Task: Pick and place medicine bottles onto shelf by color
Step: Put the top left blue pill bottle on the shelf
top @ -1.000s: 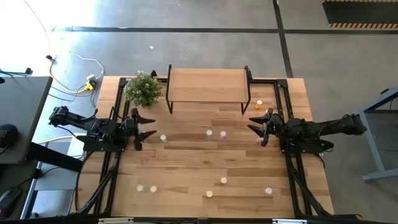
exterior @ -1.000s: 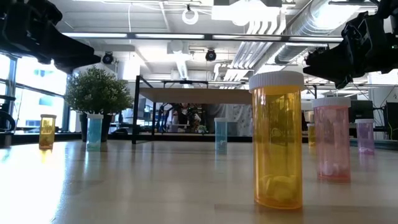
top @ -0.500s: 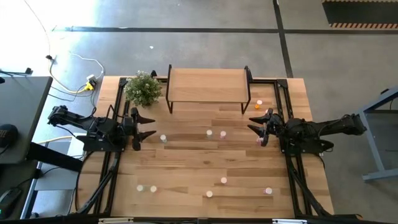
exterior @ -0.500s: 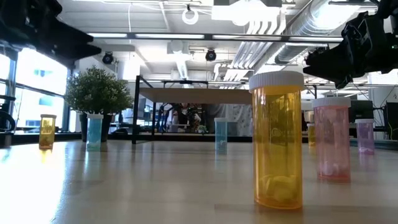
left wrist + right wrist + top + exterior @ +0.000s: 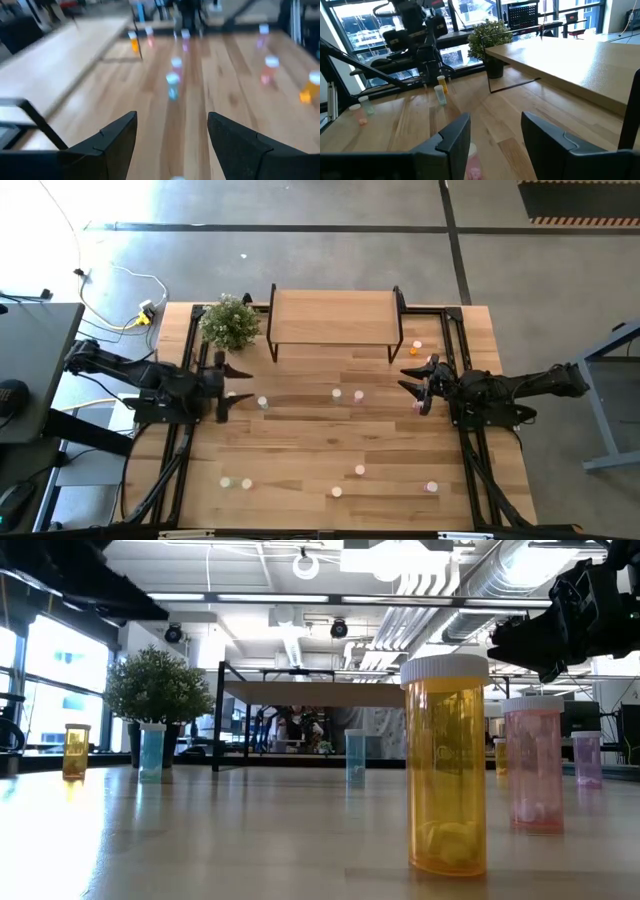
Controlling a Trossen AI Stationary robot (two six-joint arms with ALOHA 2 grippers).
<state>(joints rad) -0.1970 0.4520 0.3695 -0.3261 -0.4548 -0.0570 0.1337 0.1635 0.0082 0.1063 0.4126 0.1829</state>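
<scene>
Nothing's been shelved yet, so this looks like the reach for a first pickup. The left tool [image 5: 232,383] is spread wide and empty, with a bottle [image 5: 262,402] just ahead of it on the bench [image 5: 300,450]. Next, it probably needs to be lowered around that bottle. The right tool [image 5: 412,385] hangs half-spread, nothing pinched, just beside the shelf [image 5: 332,312].

Left wrist view blurred; pink bottle [image 5: 472,167] half-hidden behind right fingers [image 5: 451,138].
</scene>
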